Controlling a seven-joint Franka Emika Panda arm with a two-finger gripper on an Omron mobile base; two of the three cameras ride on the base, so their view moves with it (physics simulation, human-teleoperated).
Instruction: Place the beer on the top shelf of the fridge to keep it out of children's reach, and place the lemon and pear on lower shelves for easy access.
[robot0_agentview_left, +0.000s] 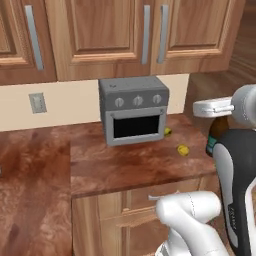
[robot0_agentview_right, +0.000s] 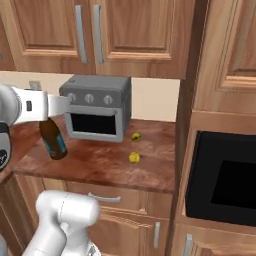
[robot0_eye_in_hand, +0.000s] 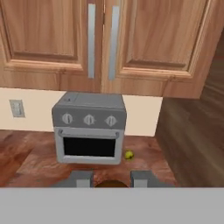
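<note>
Now beer hangs near-upright, neck in end effector.

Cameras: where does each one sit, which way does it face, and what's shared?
Left base view: behind the arm on its left, looking forward and down at the counter and toaster oven; white arm at lower right, holding the beer.
Right base view: behind on the right, facing the same counter; arm at lower left, gripper shut on the beer.
Hand view: on the hand, facing the toaster oven and upper cabinets; fingertips at the bottom.
Shared: toaster oven and pear in all; lemon in both base views.
</note>
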